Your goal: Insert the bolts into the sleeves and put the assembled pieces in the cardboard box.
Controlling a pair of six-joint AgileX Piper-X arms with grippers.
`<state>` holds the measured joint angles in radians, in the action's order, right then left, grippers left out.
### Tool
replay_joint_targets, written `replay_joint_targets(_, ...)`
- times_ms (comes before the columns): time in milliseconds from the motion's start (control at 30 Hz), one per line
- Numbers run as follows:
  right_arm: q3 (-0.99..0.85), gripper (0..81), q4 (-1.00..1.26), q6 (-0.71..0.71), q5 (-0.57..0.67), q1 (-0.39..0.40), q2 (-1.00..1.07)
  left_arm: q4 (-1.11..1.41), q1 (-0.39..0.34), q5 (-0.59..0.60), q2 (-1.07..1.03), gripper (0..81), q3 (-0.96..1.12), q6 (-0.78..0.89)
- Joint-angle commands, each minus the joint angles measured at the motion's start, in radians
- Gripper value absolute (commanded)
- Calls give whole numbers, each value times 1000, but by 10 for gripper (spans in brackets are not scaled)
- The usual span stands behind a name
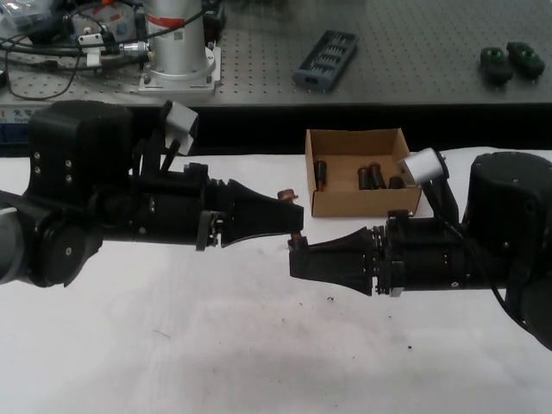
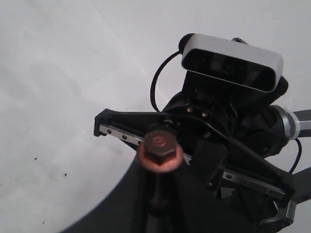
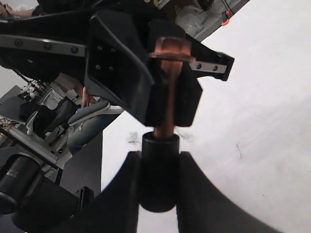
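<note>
My left gripper (image 1: 296, 216) comes in from the left, shut on a copper bolt (image 1: 285, 196) held head up over the white bench. In the left wrist view the bolt's hex head (image 2: 159, 145) stands above my fingers (image 2: 126, 204). Coming from the right, my right gripper (image 1: 297, 252) is shut on a black sleeve (image 3: 159, 170) just below. The bolt's shank (image 3: 167, 104) points straight down, its tip at the sleeve's open top. The cardboard box (image 1: 362, 205) sits behind the grippers, holding several dark assembled pieces (image 1: 373, 177).
Both arms hang over a white cloth with free room toward the front. Behind it, a perforated bench carries a blue-grey ribbed rack (image 1: 325, 56), a metal post (image 1: 177, 43), cables and two dark green parts (image 1: 511, 60).
</note>
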<state>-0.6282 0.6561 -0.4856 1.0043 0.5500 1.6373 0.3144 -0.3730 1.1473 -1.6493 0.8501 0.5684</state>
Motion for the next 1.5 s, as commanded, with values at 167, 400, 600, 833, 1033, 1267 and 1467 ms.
replay_joint_targets(167,-33,54,69,14,-7,3,-22,-22,-20,65,1,314,-3,-36)
replay_joint_targets(400,-37,54,57,14,-7,3,-22,-22,-20,45,24,504,3,-1)
replay_joint_targets(600,-37,54,52,33,-26,-15,-22,-22,-13,-133,141,456,23,-50)
replay_joint_targets(833,-93,54,-34,43,-167,-99,-3,-104,5,-416,312,440,20,-193)
replay_joint_targets(1033,-306,54,-286,147,-212,-161,80,-341,-1,-779,396,289,20,-401)
replay_joint_targets(1267,-605,54,-571,219,-357,-202,239,-504,-5,-926,477,180,20,-424)
replay_joint_targets(1467,-818,54,-739,244,-425,-224,382,-678,-4,-1077,592,159,-3,-481)
